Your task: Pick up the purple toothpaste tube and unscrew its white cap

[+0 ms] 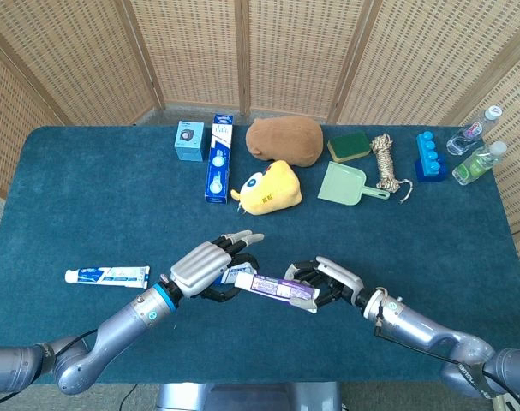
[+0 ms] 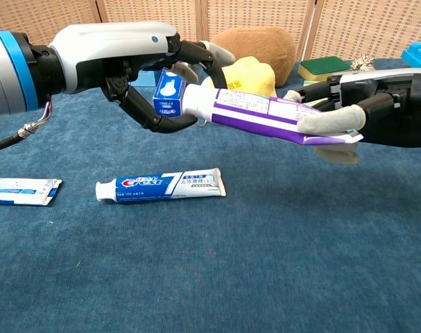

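Observation:
The purple toothpaste tube [image 1: 281, 288] [image 2: 265, 114] hangs level above the blue table, and my right hand [image 1: 328, 281] [image 2: 376, 111] grips its flat tail end. Its white cap [image 2: 191, 103] points toward my left hand [image 1: 204, 265] [image 2: 120, 48]. That hand's thumb curls under the cap and its fingers arch over it, closing on the cap end. In the head view the cap is in plain sight beside the left hand's fingers.
A blue-and-white Crest tube [image 2: 161, 185] lies on the cloth beneath the hands, with another toothpaste tube [image 1: 107, 276] [image 2: 19, 191] to its left. At the back stand a yellow plush [image 1: 268, 188], a brown plush [image 1: 283, 139], a blue box [image 1: 218, 158], a green dustpan [image 1: 345, 184] and bottles [image 1: 478, 150].

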